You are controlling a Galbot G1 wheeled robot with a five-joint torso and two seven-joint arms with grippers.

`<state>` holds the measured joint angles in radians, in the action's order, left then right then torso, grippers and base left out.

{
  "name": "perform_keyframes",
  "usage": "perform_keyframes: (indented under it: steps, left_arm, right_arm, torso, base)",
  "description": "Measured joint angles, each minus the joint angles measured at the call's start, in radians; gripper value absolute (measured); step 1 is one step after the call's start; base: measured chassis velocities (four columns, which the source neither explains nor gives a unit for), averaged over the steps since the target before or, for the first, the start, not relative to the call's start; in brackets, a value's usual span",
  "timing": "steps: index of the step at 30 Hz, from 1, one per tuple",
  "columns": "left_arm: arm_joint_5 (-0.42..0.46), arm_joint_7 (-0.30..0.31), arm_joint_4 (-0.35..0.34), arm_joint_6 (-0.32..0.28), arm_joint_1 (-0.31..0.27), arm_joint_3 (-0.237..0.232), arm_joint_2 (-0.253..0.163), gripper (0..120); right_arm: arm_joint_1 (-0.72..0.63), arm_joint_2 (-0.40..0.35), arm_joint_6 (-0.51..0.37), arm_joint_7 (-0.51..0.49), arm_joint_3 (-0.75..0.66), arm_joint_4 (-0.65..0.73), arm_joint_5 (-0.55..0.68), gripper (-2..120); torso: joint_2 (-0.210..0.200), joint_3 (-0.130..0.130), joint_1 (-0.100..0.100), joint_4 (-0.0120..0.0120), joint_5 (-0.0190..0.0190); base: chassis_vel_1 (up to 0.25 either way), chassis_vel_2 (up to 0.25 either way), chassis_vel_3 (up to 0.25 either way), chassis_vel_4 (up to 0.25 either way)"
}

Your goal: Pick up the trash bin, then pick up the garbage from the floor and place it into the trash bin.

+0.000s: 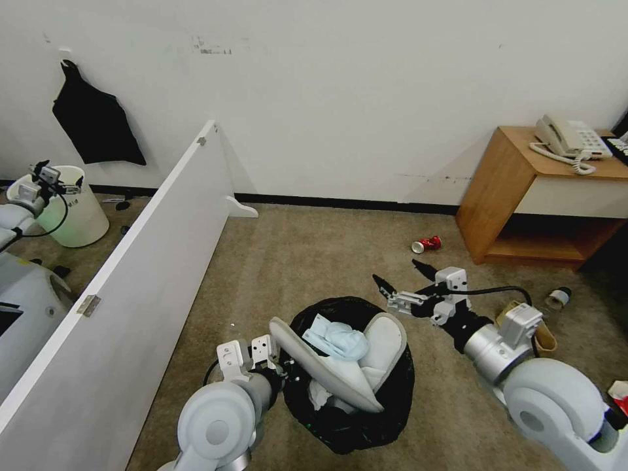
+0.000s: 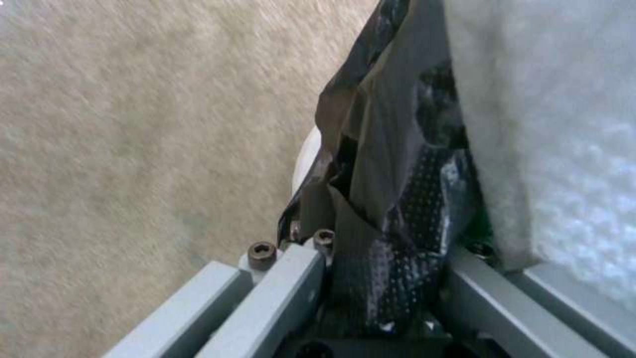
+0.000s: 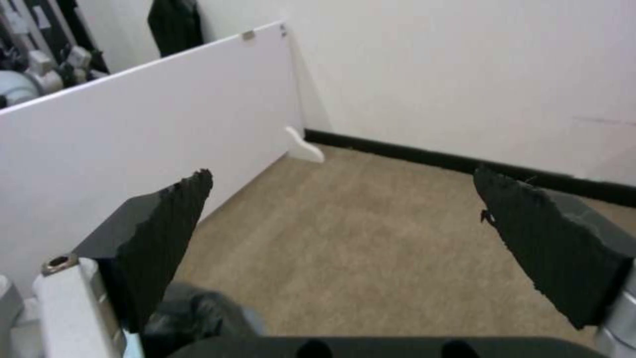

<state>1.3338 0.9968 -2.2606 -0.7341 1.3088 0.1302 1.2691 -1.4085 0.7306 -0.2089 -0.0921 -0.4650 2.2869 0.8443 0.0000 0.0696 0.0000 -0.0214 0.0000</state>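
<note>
Left gripper [image 1: 278, 366] clamps the bin [image 1: 353, 418] rim; right gripper [image 1: 402, 280] hangs wide open just beyond it.
Bin looks light, bag slippery, so hold the rigid rim; the soft slippers [image 1: 340, 363] overhang, and the stiff can [image 1: 426, 244] lies near the wall.

The head view looks forward and down from above both arms onto the carpet [image 1: 294, 261], the bin [image 1: 356, 418] close at 6 o'clock, the white panel [image 1: 150, 248] running toward 10 o'clock, the wall [image 1: 366, 98] at 12. The left wrist view sits pressed against the bin's bag [image 2: 391, 199], facing along it to the carpet [image 2: 132, 149]. The right wrist view looks out between its open fingers [image 3: 166, 223], well above the carpet [image 3: 371, 238], sharing the panel [image 3: 166, 124] and the wall [image 3: 464, 74] with the head view.
</note>
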Motion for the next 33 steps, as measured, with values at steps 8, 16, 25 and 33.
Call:
perform_keyframes:
  steps: [8,16,25,33]
  left_arm:
    - [0.074,0.058,0.005,-0.001,-0.031,-0.03,0.011,0]
    - [0.118,0.153,0.011,0.008,-0.051,-0.04,0.003,0]
    - [0.199,0.245,-0.003,0.029,-0.06,-0.037,-0.038,0]
    - [0.14,0.229,0.017,0.024,-0.072,-0.056,-0.053,0]
  right_arm:
    - [-0.089,-0.017,0.006,0.003,-0.147,0.027,0.031,100]
    - [-0.224,-0.028,0.019,0.015,-0.326,0.057,0.055,100]
    - [-0.29,0.017,0.025,0.027,-0.381,0.066,0.035,100]
    - [-0.385,0.08,0.042,0.032,-0.48,0.06,-0.04,100]
  torso:
    - [0.0,0.0,0.0,-0.0001,0.0001]
    - [0.0,0.0,0.0,-0.0001,0.0]
    - [0.0,0.0,0.0,0.0,0.0001]
    - [0.0,0.0,0.0,0.0003,-0.0001]
  base:
    - [0.0,0.0,0.0,0.0]
    - [0.0,0.0,0.0,0.0]
    - [0.0,0.0,0.0,0.0]
    - [0.0,0.0,0.0,0.0]
